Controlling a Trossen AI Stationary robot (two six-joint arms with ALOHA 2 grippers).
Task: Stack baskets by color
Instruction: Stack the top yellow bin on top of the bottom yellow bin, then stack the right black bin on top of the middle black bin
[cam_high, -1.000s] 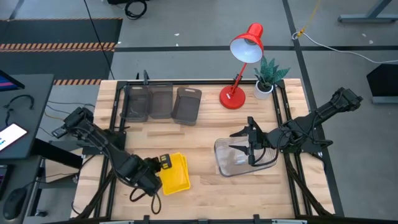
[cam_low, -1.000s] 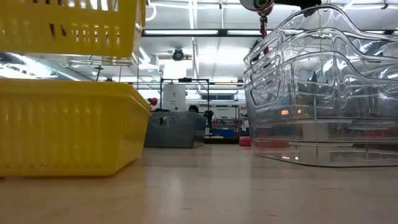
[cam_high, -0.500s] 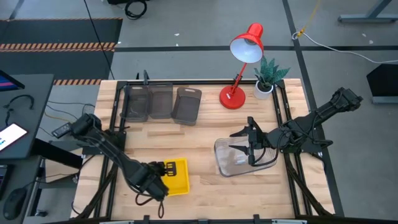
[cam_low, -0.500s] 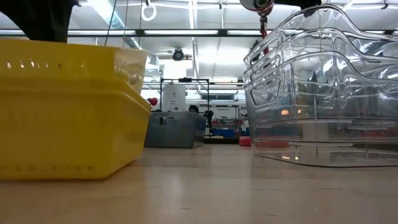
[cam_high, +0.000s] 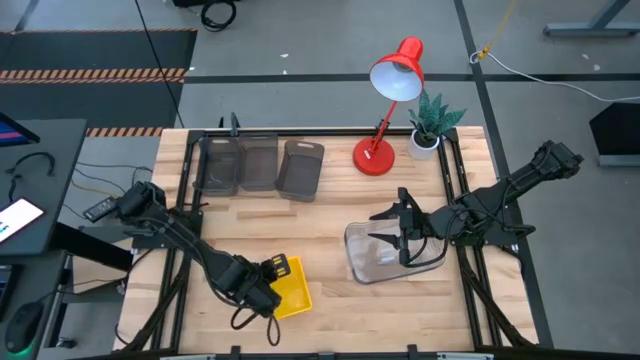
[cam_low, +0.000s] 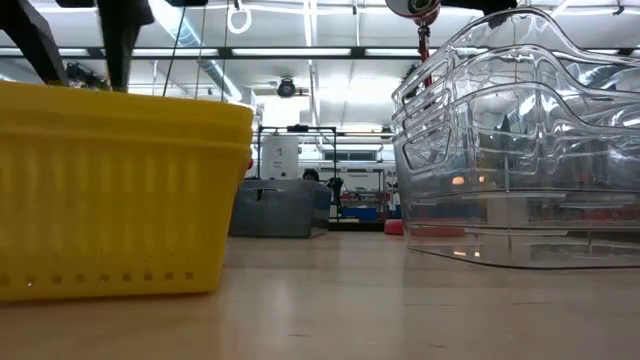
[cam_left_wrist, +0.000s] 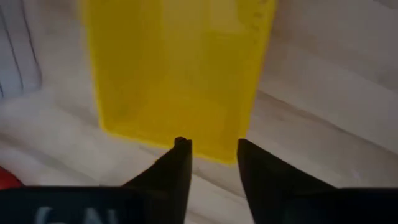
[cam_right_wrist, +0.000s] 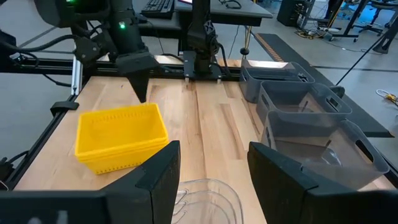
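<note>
Showing: two dark arms at a wooden table (cam_high: 330, 220), baskets grouped by colour.
Yellow stack: small opaque yellow plastic baskets (cam_high: 285, 290) nested on the near-left table; seen as one pile in the right wrist view (cam_right_wrist: 121, 138).
Left gripper: left gripper (cam_left_wrist: 211, 149) just above the stack's near rim; fingers spread, a clear gap between them, pinching nothing.
Clear stack: larger colourless transparent baskets (cam_high: 385, 258) nested at centre-right, three rims visible in the low view (cam_low: 520, 130).
Right gripper: right gripper (cam_high: 395, 232) over the clear stack's far-left edge; fingers spread wide, empty.
Grey baskets: three smoky dark-grey translucent baskets (cam_high: 260, 165) side by side at the far-left, not yet stacked.
Bystanders: red desk lamp (cam_high: 390, 110) and small potted plant (cam_high: 432, 125) at the far edge.
Risk, yellow: a fingertip catching the rim on withdrawal could drag or tip the pile.
Risk, grey: the baskets sit nearly touching, so a wide finger may nudge a neighbour; their thin walls may slip.
</note>
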